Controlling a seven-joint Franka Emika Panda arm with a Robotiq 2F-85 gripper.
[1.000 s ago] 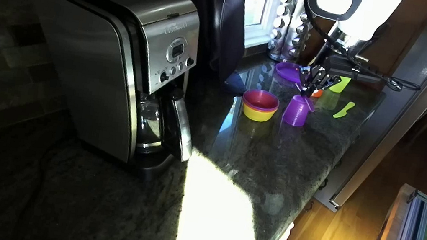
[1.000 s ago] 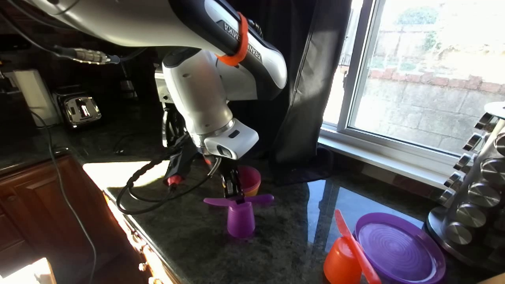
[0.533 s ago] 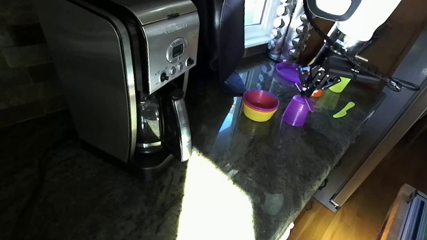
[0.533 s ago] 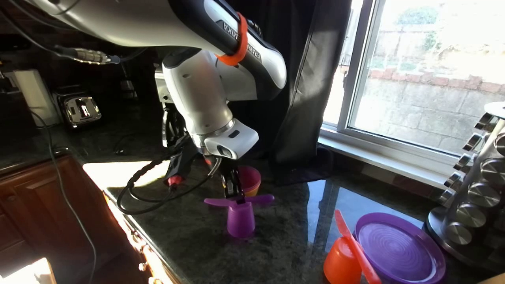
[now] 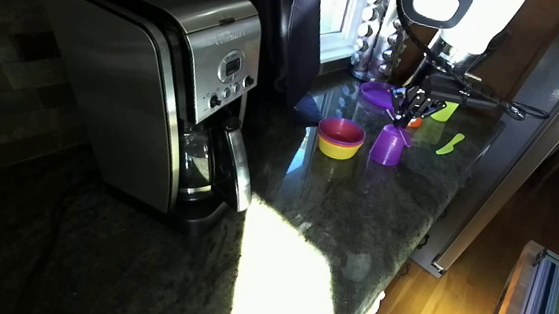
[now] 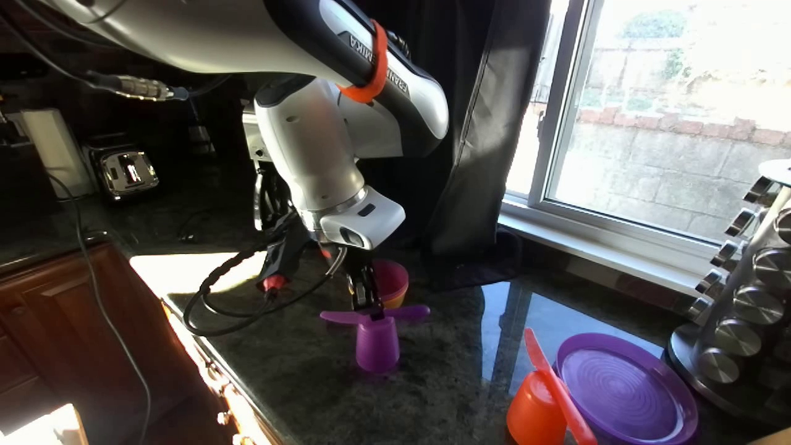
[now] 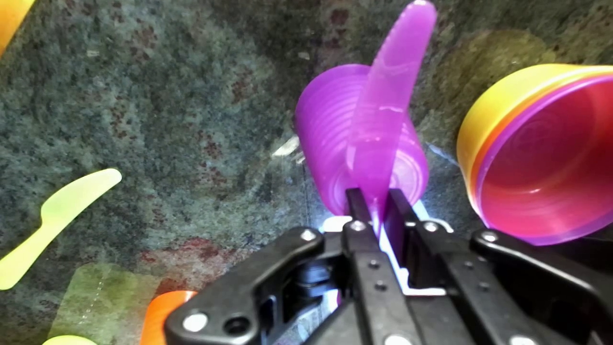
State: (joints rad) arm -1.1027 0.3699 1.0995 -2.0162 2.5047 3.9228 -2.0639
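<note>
wrist view: your black two-fingered gripper (image 7: 375, 194) pinches a translucent purple plastic knife (image 7: 384, 105) lying across the base of an upturned, ribbed purple plastic cup (image 7: 325, 127); grip looks made, you have not let go.

I saw a lime knife (image 7: 57, 214) on the counter (image 5: 337, 215), a stack of bowls (image 5: 336, 149), a purple plate (image 6: 625, 388) near a spice rack (image 6: 751, 309), and a red knife (image 6: 558, 390) lying across an upturned orange cup (image 6: 532, 413).

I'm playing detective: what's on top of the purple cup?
A purple knife, pinched in the gripper, crosses over the cup. They cover its middle, so any touching is hidden.
</note>
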